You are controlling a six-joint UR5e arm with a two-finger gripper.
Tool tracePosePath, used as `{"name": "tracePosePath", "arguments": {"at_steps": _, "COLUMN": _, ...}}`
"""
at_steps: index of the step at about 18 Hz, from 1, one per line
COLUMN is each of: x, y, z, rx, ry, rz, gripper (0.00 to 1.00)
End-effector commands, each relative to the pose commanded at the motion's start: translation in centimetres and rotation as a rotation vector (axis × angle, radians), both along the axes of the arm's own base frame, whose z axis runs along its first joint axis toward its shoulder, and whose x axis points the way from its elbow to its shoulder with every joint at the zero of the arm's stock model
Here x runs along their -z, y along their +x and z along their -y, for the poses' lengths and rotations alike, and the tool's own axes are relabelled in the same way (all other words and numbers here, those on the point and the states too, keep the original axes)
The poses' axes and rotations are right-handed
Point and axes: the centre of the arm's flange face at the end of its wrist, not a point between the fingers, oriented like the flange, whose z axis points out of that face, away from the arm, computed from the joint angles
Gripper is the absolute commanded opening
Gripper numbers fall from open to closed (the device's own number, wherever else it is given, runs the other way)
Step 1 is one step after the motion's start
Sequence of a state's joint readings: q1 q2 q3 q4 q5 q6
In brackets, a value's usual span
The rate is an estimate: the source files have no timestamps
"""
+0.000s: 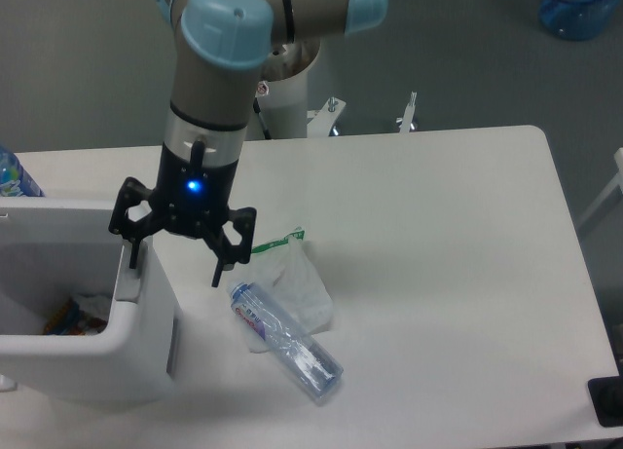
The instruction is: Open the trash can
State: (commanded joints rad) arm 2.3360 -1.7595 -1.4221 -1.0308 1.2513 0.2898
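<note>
The white boxy trash can (pixel 68 350) stands at the table's left front. Its top shows the inside, with some rubbish (pixel 73 315) at the bottom. The can's own white wall stands along its far edge. A grey bar (pixel 173 344) is on its right wall. My gripper (pixel 175 264) points down and is open and empty. Its left finger (pixel 132 254) is at the can's right rim and its right finger (pixel 220 272) hangs over the table just right of the can. I cannot tell whether the left finger touches the rim.
A clear plastic bottle (pixel 287 342) lies on the table right of the can, partly on a crumpled clear bag (pixel 300 279). A blue-capped bottle (pixel 15 176) shows at the left edge. The arm's base (pixel 287 98) is behind the table. A blue jug (pixel 581 11) stands on the floor.
</note>
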Motion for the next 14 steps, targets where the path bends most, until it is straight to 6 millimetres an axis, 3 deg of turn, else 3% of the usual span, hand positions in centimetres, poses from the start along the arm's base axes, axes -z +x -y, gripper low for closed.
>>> {"name": "tracePosePath", "arguments": {"at_steps": 2, "x": -1.2, "y": -3.6, "z": 2.2, "rx": -0.038, "ry": -0.033, "rz": -0.089, "gripper": 1.00}}
{"name": "tracePosePath", "arguments": {"at_steps": 7, "x": -0.2, "y": -11.8, "z": 9.1, "rx": 0.011, "ry": -0.211, "rz": -0.277, "gripper": 1.00}}
{"name": "tracePosePath", "arguments": {"at_steps": 10, "x": 0.4, "y": -14.6, "z": 11.8, "rx": 0.051, "ry": -0.256, "rz": -0.303, "gripper": 1.00}}
{"name": "tracePosePath", "arguments": {"at_steps": 14, "x": 0.4, "y": -16.5, "z": 14.0, "rx": 0.040, "ry": -0.270, "rz": -0.313, "gripper": 1.00}}
